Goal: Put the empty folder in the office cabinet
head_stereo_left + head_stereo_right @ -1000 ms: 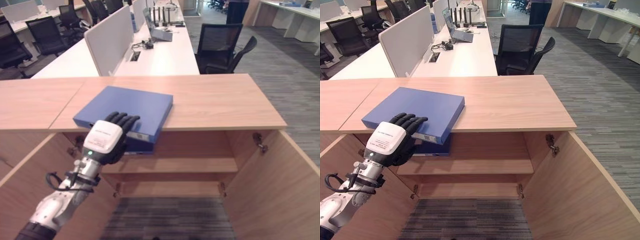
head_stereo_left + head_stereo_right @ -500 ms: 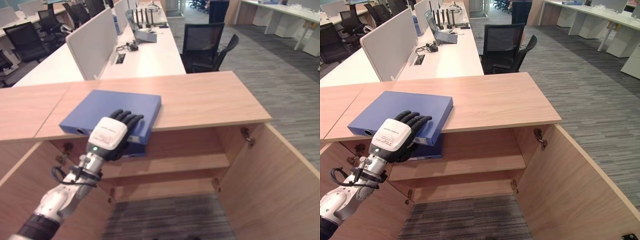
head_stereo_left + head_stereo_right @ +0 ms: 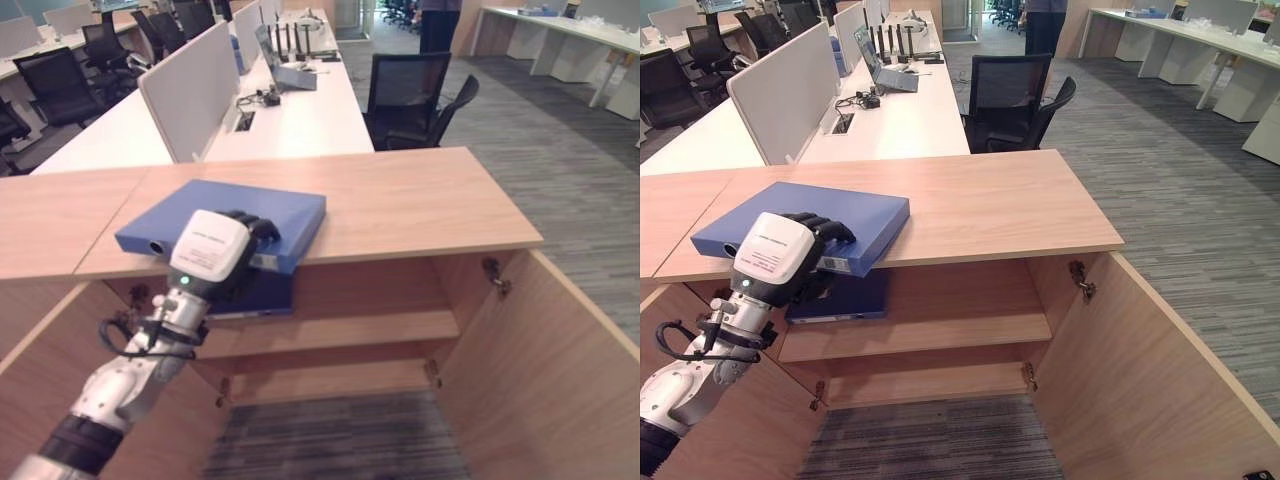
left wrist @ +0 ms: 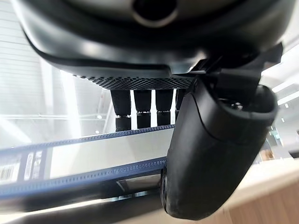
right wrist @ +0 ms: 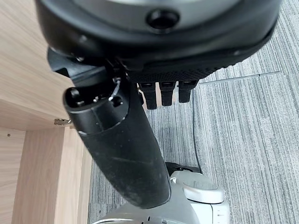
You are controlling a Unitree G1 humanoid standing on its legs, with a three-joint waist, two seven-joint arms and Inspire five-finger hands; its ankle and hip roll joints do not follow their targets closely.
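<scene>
Our left hand (image 3: 212,255) pinches the folder (image 3: 225,222) at the cabinet (image 3: 400,200) top's front edge; next, lift it onto the shelf (image 3: 370,328).

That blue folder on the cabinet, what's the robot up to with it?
The robot's left hand is gripping the near edge of the blue folder, fingers on top and thumb beneath. The folder lies flat on top of the wooden cabinet, its edge over the open front. The doors stand open, and another blue folder lies on the upper shelf. The right hand hangs idle over the carpet.
</scene>
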